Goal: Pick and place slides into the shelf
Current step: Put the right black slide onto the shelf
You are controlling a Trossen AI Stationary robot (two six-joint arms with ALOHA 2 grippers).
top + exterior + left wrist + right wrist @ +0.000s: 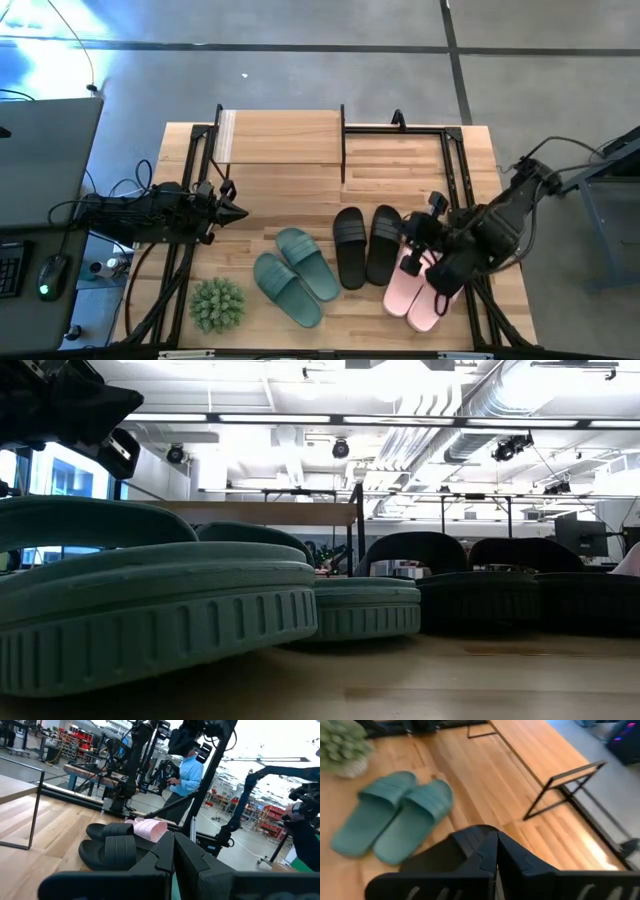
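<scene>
Slides (300, 275) unmarked, no legible writing

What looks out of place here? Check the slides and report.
Nothing is spilled or damaged. The green slides lie at a slant, while the black pair lies nearly straight. The pink pair is partly hidden under the right gripper. The shelf holds no slides.
</scene>
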